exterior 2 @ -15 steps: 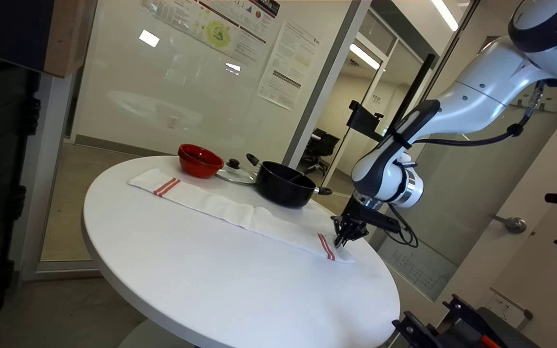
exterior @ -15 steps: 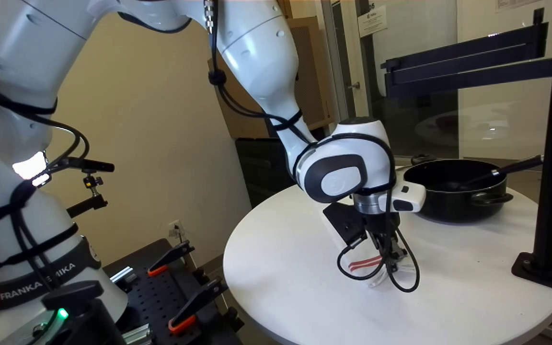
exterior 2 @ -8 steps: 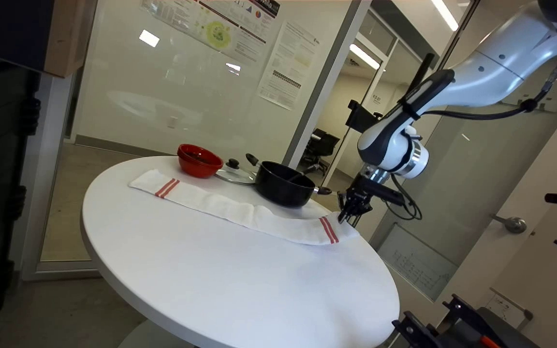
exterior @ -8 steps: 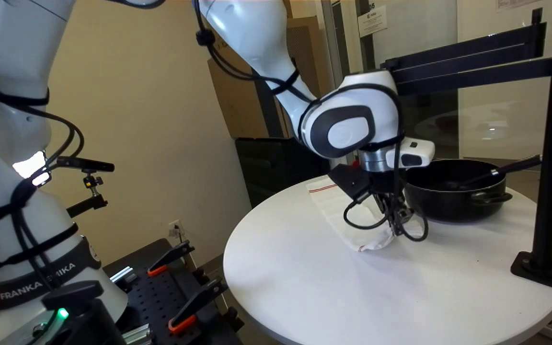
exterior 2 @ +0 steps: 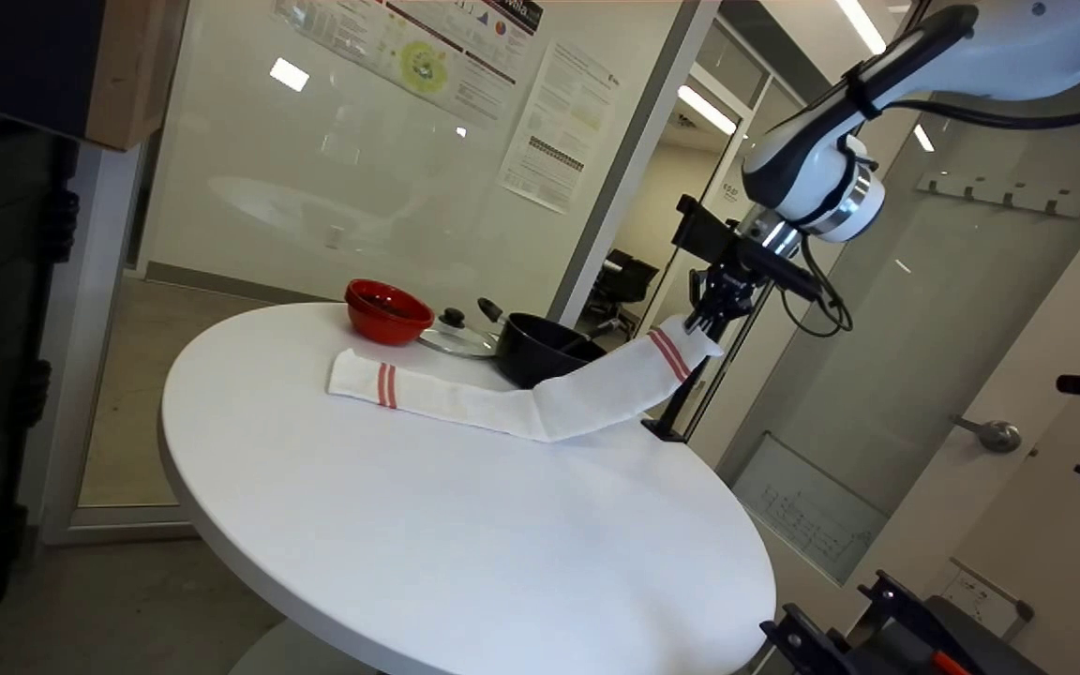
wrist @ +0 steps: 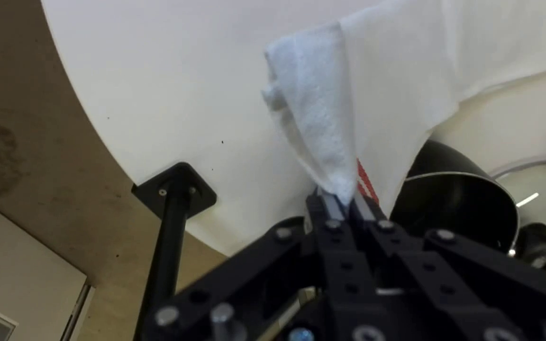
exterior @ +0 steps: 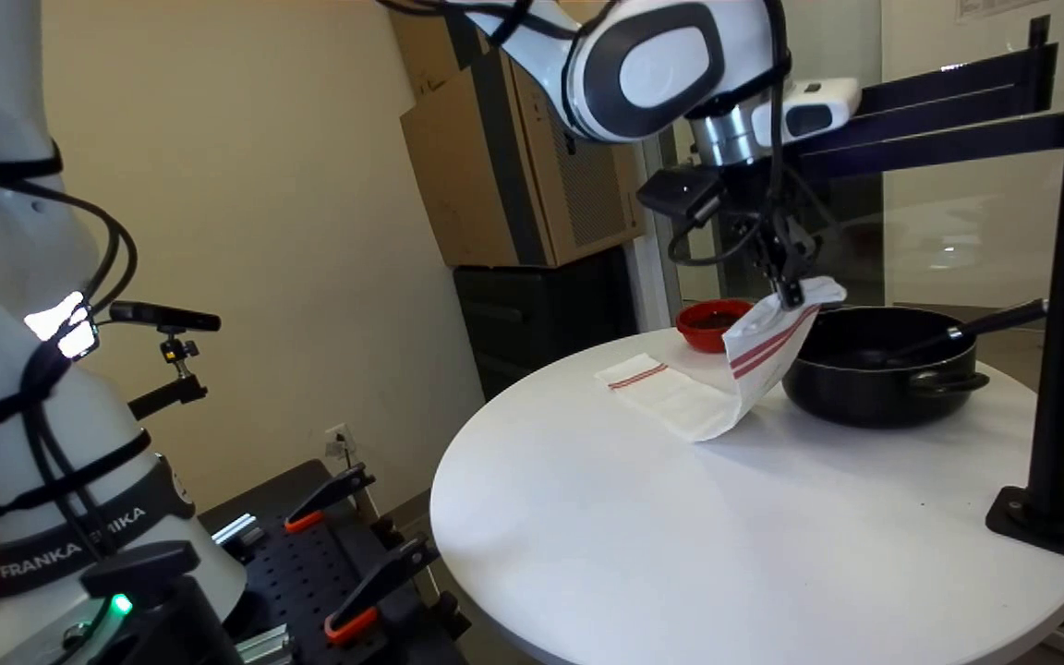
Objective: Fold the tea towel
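- Tea towel of white cloth with paired red stripes (exterior 2: 545, 412): one long strip, bent partway; one length lies flat on the round white table (exterior 2: 465, 553), the other rises to me.
- Long axis: from my black two-fingered gripper (wrist: 347, 204) down to the bend, then along the tabletop towards the side where the round red bowl (exterior 2: 381, 323) stands; the lying striped end, near the bowl but apart from it, is farthest along.
- Next move, my judgement: the fold turns on that line; carry the raised end over the bend, stripes onto stripes.
- Fingers (wrist: 332, 207): pinched together on the raised end, a short flap flopping past them.
- White jointed robot arm (exterior: 666, 69), mine: wrist well above the table, gripper pointing down.
- Round black pot with side handles (exterior: 874, 402): just beside the raised length, which overlaps it in both exterior views; contact unclear. Risk, as I judge it: cloth catching on the rim.
- Clear glass lid with black knob (exterior 2: 456, 341): between bowl and pot.
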You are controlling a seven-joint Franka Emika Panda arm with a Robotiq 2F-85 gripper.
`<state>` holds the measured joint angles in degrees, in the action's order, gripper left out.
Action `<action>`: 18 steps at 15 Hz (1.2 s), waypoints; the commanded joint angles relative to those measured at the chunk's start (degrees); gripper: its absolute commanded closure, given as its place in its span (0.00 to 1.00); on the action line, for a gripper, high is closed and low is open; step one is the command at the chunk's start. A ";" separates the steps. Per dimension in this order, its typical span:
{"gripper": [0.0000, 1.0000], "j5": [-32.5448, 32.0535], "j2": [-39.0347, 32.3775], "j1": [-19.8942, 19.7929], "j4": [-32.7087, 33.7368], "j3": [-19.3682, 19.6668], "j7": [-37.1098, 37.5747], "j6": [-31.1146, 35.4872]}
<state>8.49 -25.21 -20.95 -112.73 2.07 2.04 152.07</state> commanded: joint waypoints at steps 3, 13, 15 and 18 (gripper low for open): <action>0.98 4.53 8.52 0.66 -1.21 2.25 -2.81 -5.17; 0.98 -6.79 13.79 5.78 -13.99 9.61 1.47 -4.47; 0.98 -8.76 14.11 7.71 -16.66 9.19 2.80 -3.79; 0.98 -9.83 14.27 11.16 -19.26 7.90 4.76 -2.72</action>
<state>0.72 -13.34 -13.20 -128.01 10.28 3.85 147.59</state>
